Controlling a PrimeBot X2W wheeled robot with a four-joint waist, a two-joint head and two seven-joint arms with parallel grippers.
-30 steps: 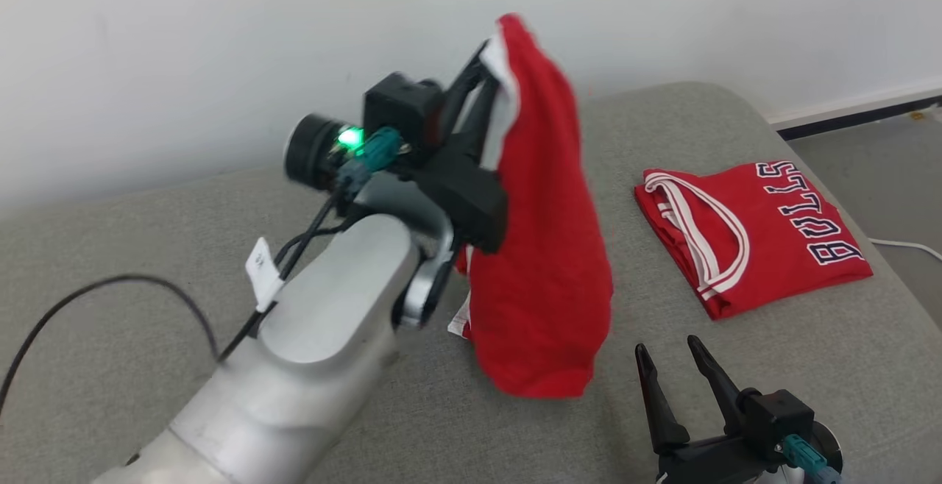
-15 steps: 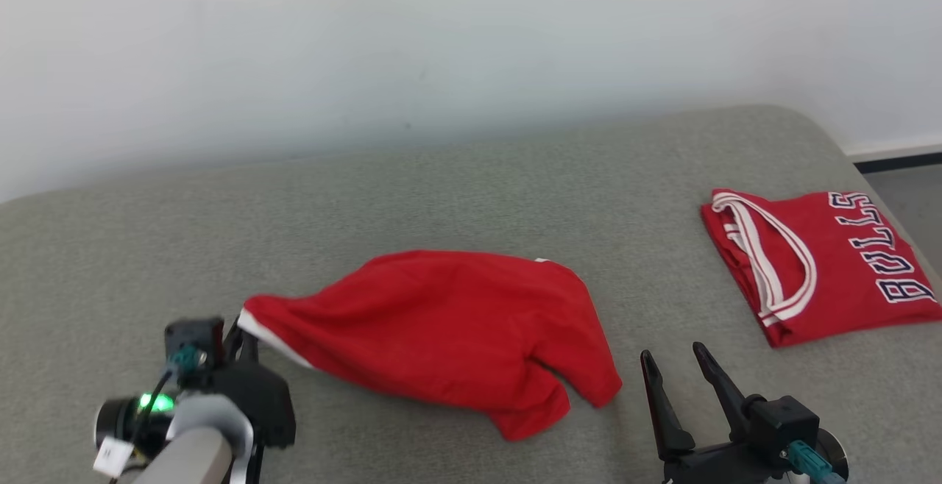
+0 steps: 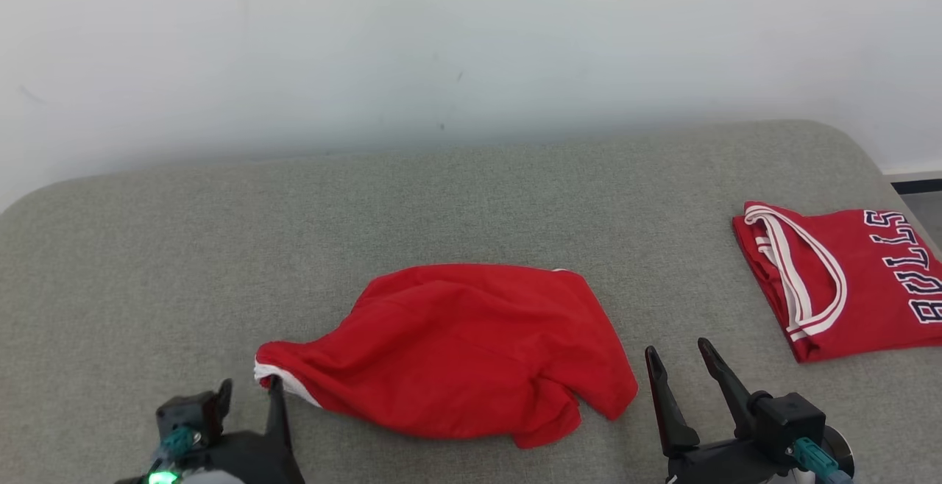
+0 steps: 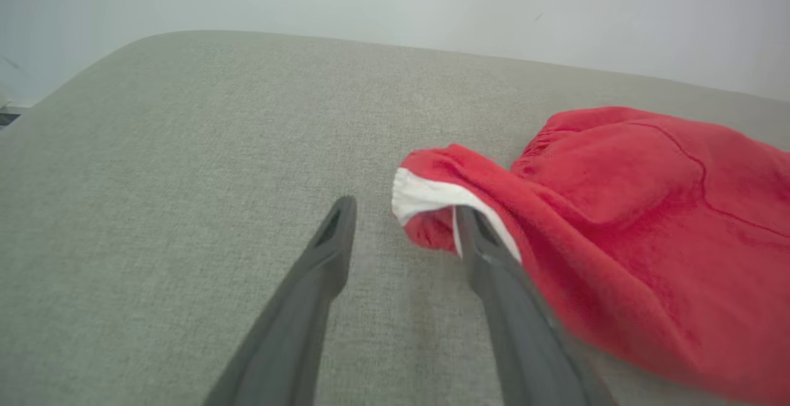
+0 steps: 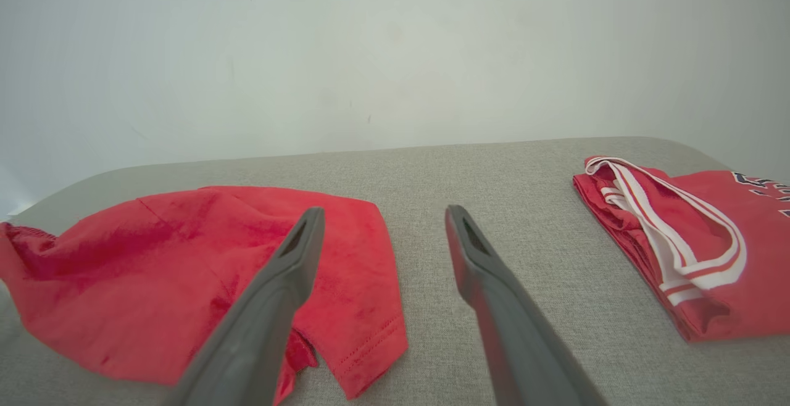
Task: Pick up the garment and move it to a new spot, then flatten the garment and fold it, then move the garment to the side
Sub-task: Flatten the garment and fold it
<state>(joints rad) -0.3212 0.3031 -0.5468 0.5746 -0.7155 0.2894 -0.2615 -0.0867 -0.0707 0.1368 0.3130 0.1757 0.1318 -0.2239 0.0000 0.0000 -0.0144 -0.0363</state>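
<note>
Head view: the red garment (image 3: pixel 471 351) lies crumpled on the grey padded surface (image 3: pixel 221 234), just toward 6 o'clock from the centre of the view; its body is broad and creased, and it narrows toward 8 o'clock into a bunched end with a white trim (image 3: pixel 283 385); a loose flap points toward 5 o'clock

Left claw (image 3: pixel 250 388), at 7 o'clock: released, its two dark fingers spread, grasping nothing; the finger nearer the garment stands against the white-trimmed end; in the left wrist view the left claw (image 4: pixel 404 208) shows bare grey fabric between its fingers, while the trimmed end of the garment (image 4: pixel 617 208) drapes over the tip of the finger at 3 o'clock

Right claw (image 3: pixel 678 351), at 5 o'clock: released, fingers apart and empty, just beside the garment's flap but apart from it; in the right wrist view the right claw (image 5: pixel 384 211) frames bare fabric, with the garment (image 5: pixel 185 270) at 9 o'clock

Folded jersey (image 3: pixel 839 293), at 3 o'clock: red, with white-striped trim and dark lettering, lying flat near the edge of the padded surface, well apart from the garment

A pale wall (image 3: pixel 471 43) spans 12 o'clock
</note>
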